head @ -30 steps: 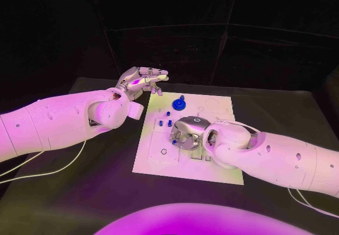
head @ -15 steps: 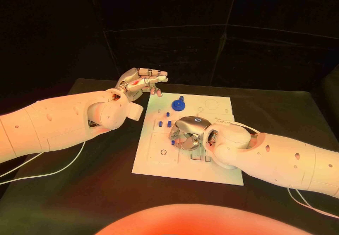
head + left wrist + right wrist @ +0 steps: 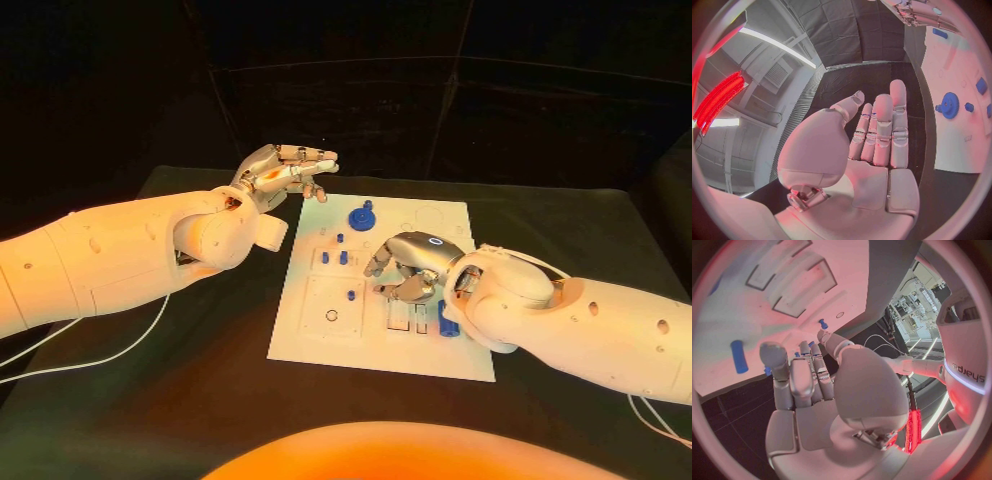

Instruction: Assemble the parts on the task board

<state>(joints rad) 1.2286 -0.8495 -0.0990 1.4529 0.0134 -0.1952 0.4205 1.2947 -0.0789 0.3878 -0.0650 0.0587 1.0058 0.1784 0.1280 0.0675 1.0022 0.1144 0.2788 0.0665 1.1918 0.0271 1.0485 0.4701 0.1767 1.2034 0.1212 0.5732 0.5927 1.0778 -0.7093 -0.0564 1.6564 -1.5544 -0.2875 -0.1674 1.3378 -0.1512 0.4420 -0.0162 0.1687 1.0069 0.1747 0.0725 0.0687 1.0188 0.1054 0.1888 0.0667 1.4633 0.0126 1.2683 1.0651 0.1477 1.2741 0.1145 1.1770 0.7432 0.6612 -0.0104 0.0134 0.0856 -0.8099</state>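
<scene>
- A blue bar-shaped part (image 3: pixel 447 319) is seen lying flat on the task board (image 3: pixel 335 345), long axis running 12 to 6, just at 4 o'clock of the right hand (image 3: pixel 408 265), which is the nearer hand.
- The right hand's fingers (image 3: pixel 392 291) are curled downward over the board's recessed slots (image 3: pixel 407 318); nothing is seen gripped in them.
- Since a second ago, the right hand has been shifted toward 2 o'clock, uncovering that bar.
- The blue gear (image 3: pixel 364 213) stands at 12 o'clock on the board.
- The left hand (image 3: pixel 283 170) is held off the board's far corner, fingers loosely bent, empty, barely moved.
</scene>
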